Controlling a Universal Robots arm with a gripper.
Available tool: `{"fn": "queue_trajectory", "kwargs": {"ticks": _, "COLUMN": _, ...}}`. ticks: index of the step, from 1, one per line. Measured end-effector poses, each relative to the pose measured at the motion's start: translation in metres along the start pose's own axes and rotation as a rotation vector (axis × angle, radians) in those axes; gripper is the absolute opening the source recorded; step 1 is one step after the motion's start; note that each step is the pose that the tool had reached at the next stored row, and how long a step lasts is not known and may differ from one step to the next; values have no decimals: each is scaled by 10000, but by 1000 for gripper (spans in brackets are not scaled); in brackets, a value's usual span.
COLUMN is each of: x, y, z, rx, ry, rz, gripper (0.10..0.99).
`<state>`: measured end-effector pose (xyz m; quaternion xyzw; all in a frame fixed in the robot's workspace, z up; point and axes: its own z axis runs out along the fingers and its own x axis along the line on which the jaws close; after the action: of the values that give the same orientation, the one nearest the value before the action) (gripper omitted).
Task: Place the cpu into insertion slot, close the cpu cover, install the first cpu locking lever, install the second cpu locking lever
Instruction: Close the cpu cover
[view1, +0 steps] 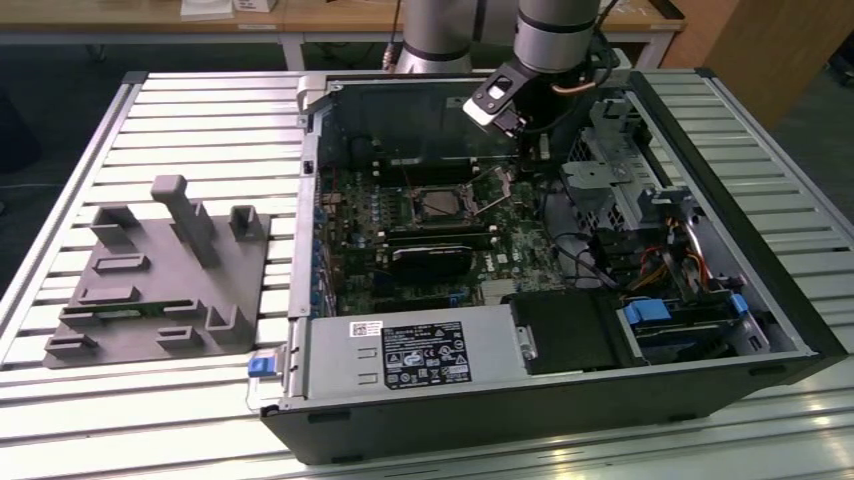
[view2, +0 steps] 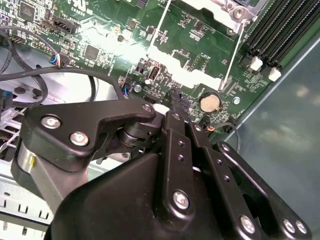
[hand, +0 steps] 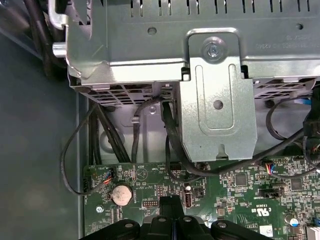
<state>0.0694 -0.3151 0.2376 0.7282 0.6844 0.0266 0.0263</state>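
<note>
Gripper (hand: 172, 203) hovers over green board (hand: 240, 200) beside coin battery (hand: 120, 194); fingers (hand: 166, 206) pressed shut, nothing between. Socket (view1: 441, 204) near, toward exterior view's left.

Here's the insertion slot (view1: 441, 205): a small square socket with a light grey centre and a silver metal rim. It sits flat on the green board just beside the black graphics card (view1: 430, 248), on the card's far long side in the exterior view. The centre reads light grey. A thin silver locking lever (view1: 505, 188) slants up off the socket's edge, out past the graphics card's end toward the exterior view's right. In the second wrist view, two thin silver lever rods, one (view2: 159, 27) and the other (view2: 232, 57), run straight, roughly parallel and well apart.
</note>
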Motion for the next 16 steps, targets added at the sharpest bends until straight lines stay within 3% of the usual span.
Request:
{"fn": "queue_trajectory", "kwargs": {"ticks": 3, "x": 1, "y": 1, "z": 1, "rx": 12, "ry": 0, "rz": -1, "gripper": 106}}
{"fn": "queue_trajectory", "kwargs": {"ticks": 4, "x": 1, "y": 2, "z": 4, "rx": 84, "ry": -3, "rz": -3, "gripper": 106}}
{"fn": "queue_trajectory", "kwargs": {"ticks": 9, "x": 1, "y": 10, "z": 14, "rx": 797, "ry": -86, "rz": -5, "gripper": 106}}
{"fn": "queue_trajectory", "kwargs": {"ticks": 10, "x": 1, "y": 12, "z": 16, "rx": 981, "ry": -111, "rz": -6, "gripper": 106}}
{"fn": "queue_trajectory", "kwargs": {"ticks": 11, "x": 1, "y": 13, "z": 17, "rx": 1083, "ry": -125, "rz": -7, "gripper": 106}}
{"fn": "queue_trajectory", "kwargs": {"ticks": 13, "x": 1, "y": 14, "z": 18, "rx": 1241, "ry": -150, "rz": -8, "gripper": 106}}
{"fn": "queue_trajectory", "kwargs": {"ticks": 16, "x": 1, "y": 14, "z": 18, "rx": 1272, "ry": -154, "rz": -8, "gripper": 106}}
